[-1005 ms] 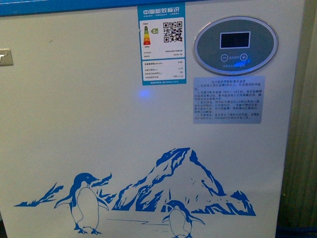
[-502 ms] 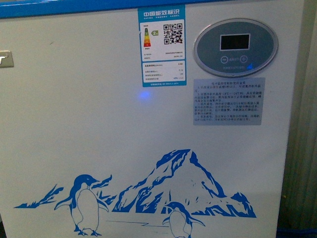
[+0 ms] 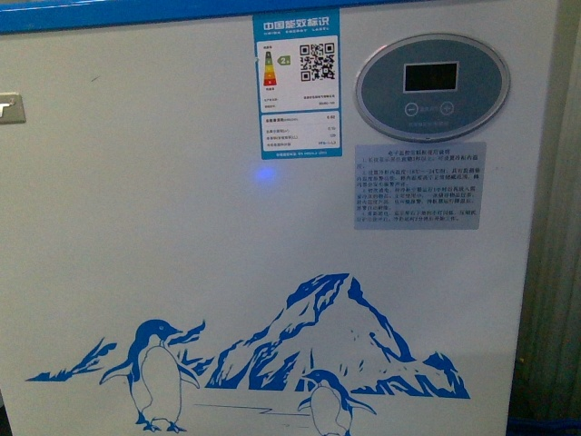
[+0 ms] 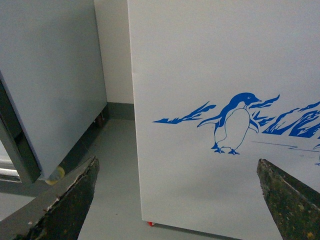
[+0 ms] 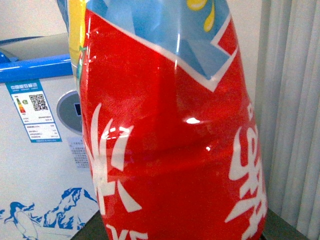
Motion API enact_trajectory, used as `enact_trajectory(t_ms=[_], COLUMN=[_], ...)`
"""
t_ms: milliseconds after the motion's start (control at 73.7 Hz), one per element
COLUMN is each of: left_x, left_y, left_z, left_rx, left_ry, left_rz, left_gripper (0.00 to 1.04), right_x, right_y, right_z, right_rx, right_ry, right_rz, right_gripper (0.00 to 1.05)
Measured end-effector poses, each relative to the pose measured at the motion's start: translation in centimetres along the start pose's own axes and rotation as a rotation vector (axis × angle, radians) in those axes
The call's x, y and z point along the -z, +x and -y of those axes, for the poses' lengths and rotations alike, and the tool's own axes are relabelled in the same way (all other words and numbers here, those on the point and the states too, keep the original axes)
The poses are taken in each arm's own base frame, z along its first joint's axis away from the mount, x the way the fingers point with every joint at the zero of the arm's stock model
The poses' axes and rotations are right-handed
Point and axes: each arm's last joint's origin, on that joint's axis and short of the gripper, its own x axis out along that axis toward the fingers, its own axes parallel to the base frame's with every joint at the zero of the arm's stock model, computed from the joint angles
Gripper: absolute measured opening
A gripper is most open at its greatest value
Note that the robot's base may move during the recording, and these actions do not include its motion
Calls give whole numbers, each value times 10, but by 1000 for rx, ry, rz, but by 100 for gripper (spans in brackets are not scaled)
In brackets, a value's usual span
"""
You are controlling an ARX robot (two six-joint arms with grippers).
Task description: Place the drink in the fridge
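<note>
Front view: the frame is filled by the white fridge with blue penguin pictures; a grey oval control panel is seen upper right. Left wrist view: the left gripper is spread wide near the fridge. Right wrist view: the plastic drink bottle with a red label is clasped by the right gripper, in front of the fridge.

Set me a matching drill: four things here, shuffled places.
1 red-labelled plastic drink bottle
2 oval grey control panel
3 blue penguin drawing
4 tall grey cabinet

A low on the front of the white fridge
B beside the fridge, across a floor gap
C filling the right wrist view
D high on the fridge front

Pairs: 1-C, 2-D, 3-A, 4-B
</note>
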Motion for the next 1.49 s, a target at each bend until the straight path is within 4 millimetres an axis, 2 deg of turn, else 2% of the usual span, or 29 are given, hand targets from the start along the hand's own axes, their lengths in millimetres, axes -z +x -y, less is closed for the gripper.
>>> enact_trajectory(t_ms=[1493], left_x=[1], left_y=[0], left_z=[0], left_rx=[-3], left_ry=[-16], left_rz=[-27], left_gripper=[97], right_x=[3], right_y=[0], right_z=[0], right_rx=[2], right_ry=[-1], right_rz=[-9], right_gripper=[35])
